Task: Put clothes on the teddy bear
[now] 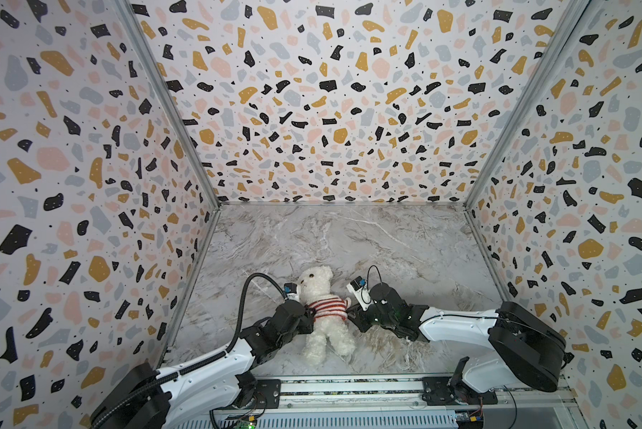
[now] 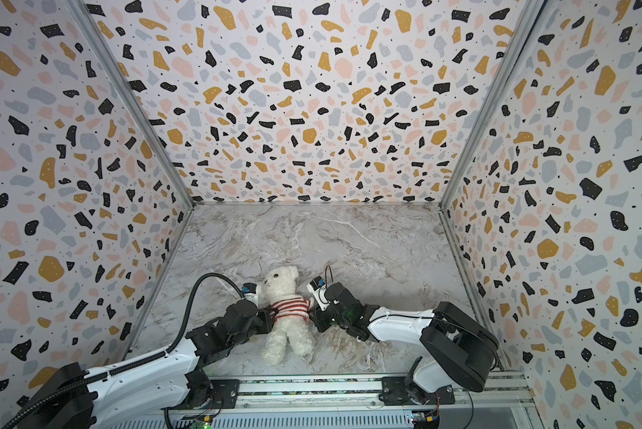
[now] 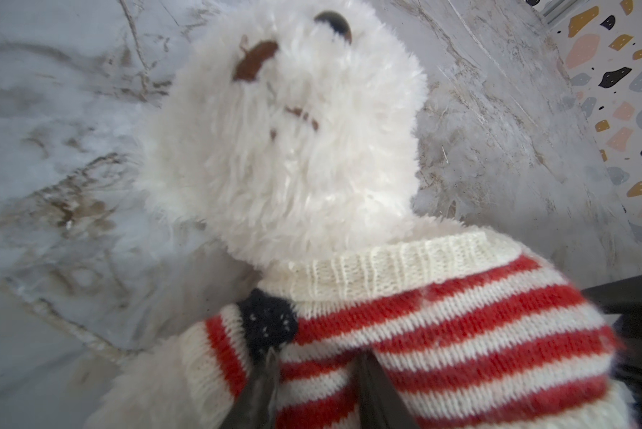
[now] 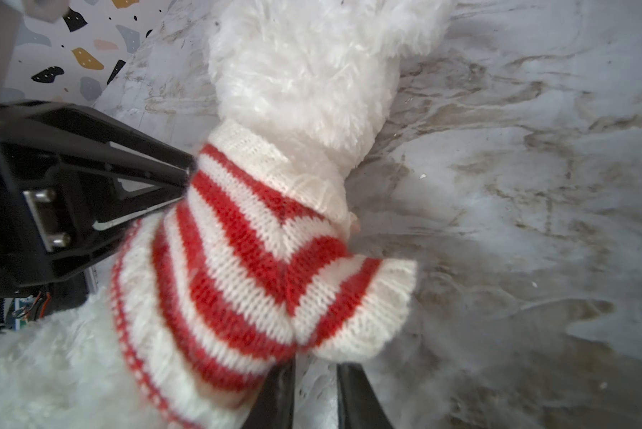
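The teddy bear [image 1: 314,284] [image 2: 279,284] lies on its back on the marble table [image 1: 405,252], head toward the back wall. A red-and-white striped sweater [image 1: 328,309] [image 2: 290,308] covers its chest, collar at the neck. My left gripper [image 1: 309,311] [image 3: 317,354] is at the bear's side, part open over the sweater [image 3: 460,327] below a navy patch [image 3: 267,319]. My right gripper [image 1: 352,311] [image 4: 315,366] stands on the opposite side with its jaws close together at the seam under the flared sleeve [image 4: 353,308]. The bear's legs are bare.
Terrazzo-patterned walls [image 1: 89,185] close in the table on three sides. A metal rail [image 1: 349,390] carrying both arm bases runs along the front edge. The left arm's black cable [image 1: 243,297] loops beside the bear's head.
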### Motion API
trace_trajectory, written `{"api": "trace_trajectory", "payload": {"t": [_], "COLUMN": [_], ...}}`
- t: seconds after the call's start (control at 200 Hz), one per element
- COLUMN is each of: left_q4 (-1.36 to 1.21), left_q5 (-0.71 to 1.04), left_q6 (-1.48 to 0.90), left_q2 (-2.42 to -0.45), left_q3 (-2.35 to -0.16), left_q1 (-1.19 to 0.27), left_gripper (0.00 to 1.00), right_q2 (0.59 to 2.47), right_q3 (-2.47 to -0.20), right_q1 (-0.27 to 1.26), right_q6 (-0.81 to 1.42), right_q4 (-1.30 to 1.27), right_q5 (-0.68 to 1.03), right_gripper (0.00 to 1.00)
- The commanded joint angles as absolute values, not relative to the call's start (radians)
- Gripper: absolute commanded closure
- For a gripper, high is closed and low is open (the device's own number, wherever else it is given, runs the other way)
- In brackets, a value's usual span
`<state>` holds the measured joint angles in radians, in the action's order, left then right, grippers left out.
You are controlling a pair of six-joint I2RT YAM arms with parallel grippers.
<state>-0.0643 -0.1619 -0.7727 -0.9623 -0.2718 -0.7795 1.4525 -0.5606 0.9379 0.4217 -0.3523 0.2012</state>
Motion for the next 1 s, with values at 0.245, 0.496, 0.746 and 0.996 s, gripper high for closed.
{"api": "trace_trajectory", "payload": {"t": [0.245, 0.496, 0.746, 0.996], "left_q4": [0.071, 0.228, 0.343, 0.248], "left_q5": [-0.140, -0.114, -0.104, -0.054], "left_q6": [-0.647, -0.617, -0.607, -0.678], "left_q2": [-0.957, -0.877, -0.852, -0.940], "left_q3": [-0.336, -0.432, -0.607, -0.585], "left_q1": [-0.756, -0.755, -0.755, -0.754], "left_gripper": [0.55, 0.40, 0.39, 0.42], "right_q2": [1.478, 1.458, 1.460, 1.471], "right_q3": [-0.621, -0.610, -0.588, -0.594], "right_q1": [1.004, 1.027, 1.037, 1.048], "right_q6": [0.481, 0.505, 0.528, 0.531], "right_q4": [-0.424, -0.447, -0.488, -0.512], "right_q5": [0.186, 0.176, 0.160, 0.170], "right_gripper": [0.79, 0.80, 0.81, 0.81]}}
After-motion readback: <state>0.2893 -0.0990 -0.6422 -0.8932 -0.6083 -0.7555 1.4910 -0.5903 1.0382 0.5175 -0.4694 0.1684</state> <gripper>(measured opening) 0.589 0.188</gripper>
